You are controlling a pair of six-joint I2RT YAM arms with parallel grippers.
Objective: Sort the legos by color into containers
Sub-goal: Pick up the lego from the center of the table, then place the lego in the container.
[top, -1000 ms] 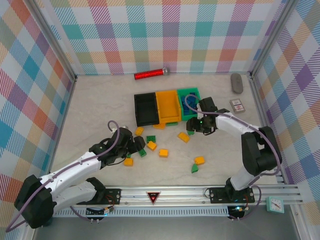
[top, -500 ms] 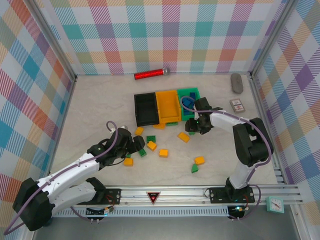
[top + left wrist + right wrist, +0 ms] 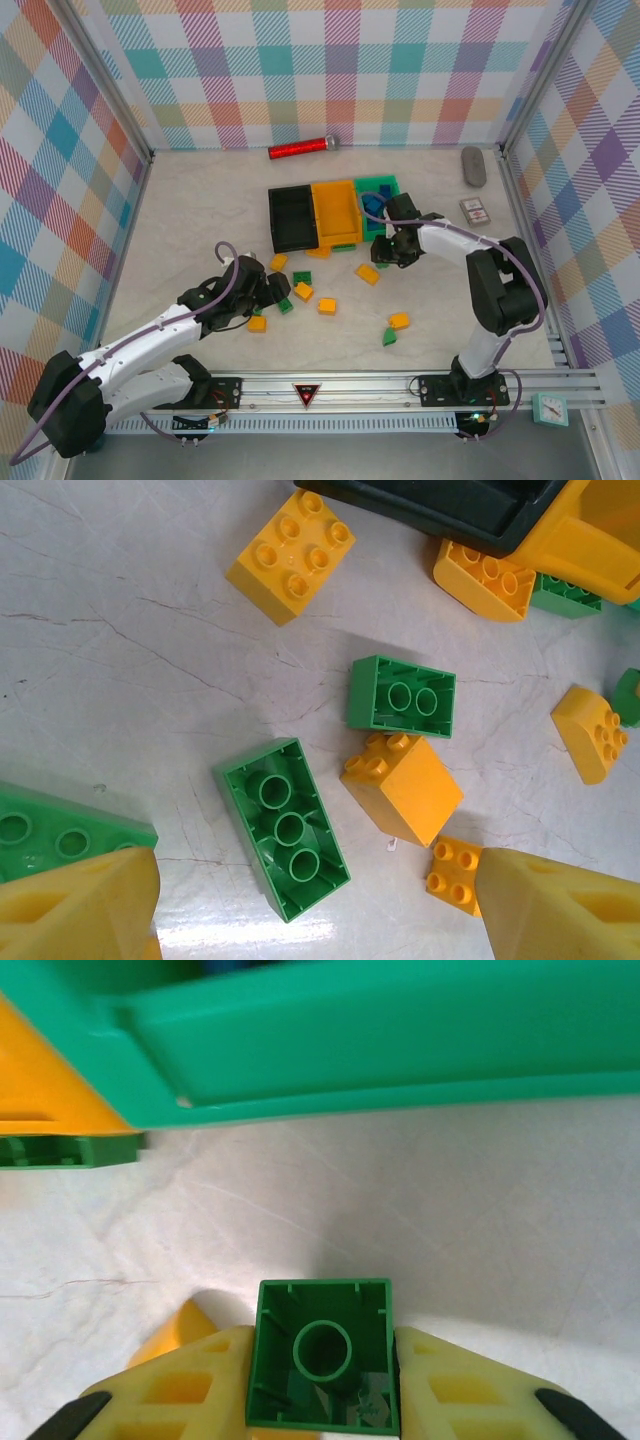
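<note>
Green lego [image 3: 322,1355] glossy smooth plastic; green bin [image 3: 400,1030] smooth plastic; table [image 3: 120,660] marbled, faintly shiny.

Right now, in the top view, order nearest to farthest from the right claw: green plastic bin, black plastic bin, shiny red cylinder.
1. Green plastic bin, behind right claw.
2. Black plastic bin, row's left end.
3. Shiny red cylinder, by back wall.

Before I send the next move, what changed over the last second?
The right hand edged left in front of the green bin and closed on a green brick. The left hand stayed open over the loose bricks; nothing else moved.
</note>
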